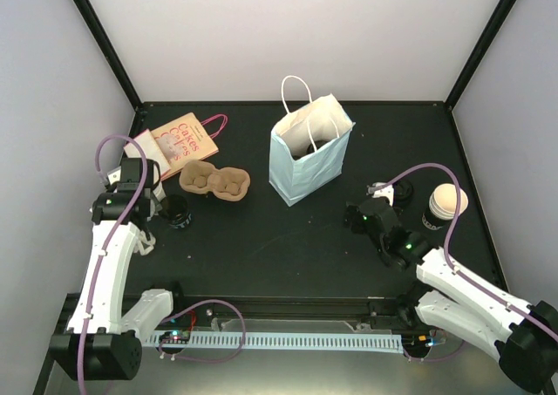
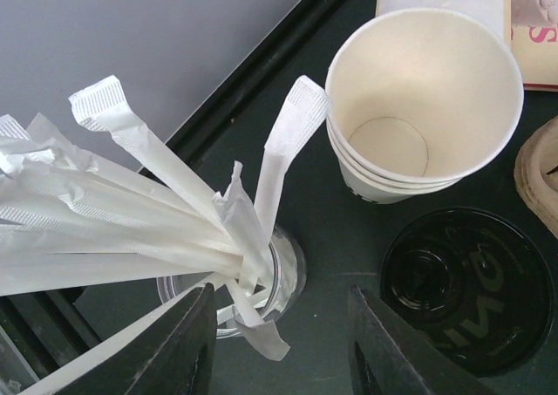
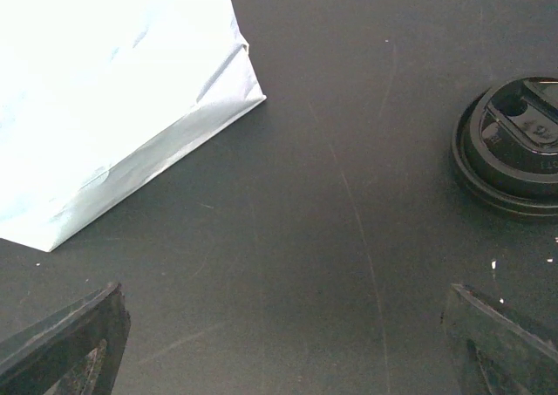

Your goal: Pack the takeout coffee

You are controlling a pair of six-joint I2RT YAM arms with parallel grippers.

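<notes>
Several wrapped straws (image 2: pixel 174 229) in a jar (image 2: pixel 289 269) are seen at eleven o'clock of the left gripper (image 2: pixel 281 343), held half-spread with nothing clamped; the right gripper (image 3: pixel 279 351) is spread wide, empty.

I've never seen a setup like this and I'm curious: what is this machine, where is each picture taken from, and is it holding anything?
These are two robot arms, the left arm and right arm, bolted at the near edge of the table. The wide picture looks down from above and behind them; the other two come from a camera on each wrist. On the table: a blue paper bag, a cardboard cup carrier, a flat pink bag and a coffee cup. The left end effector hangs open over a jar of wrapped straws, beside stacked paper cups and a dark see-through cup. The right end effector is open above the table. Neither holds anything.
</notes>
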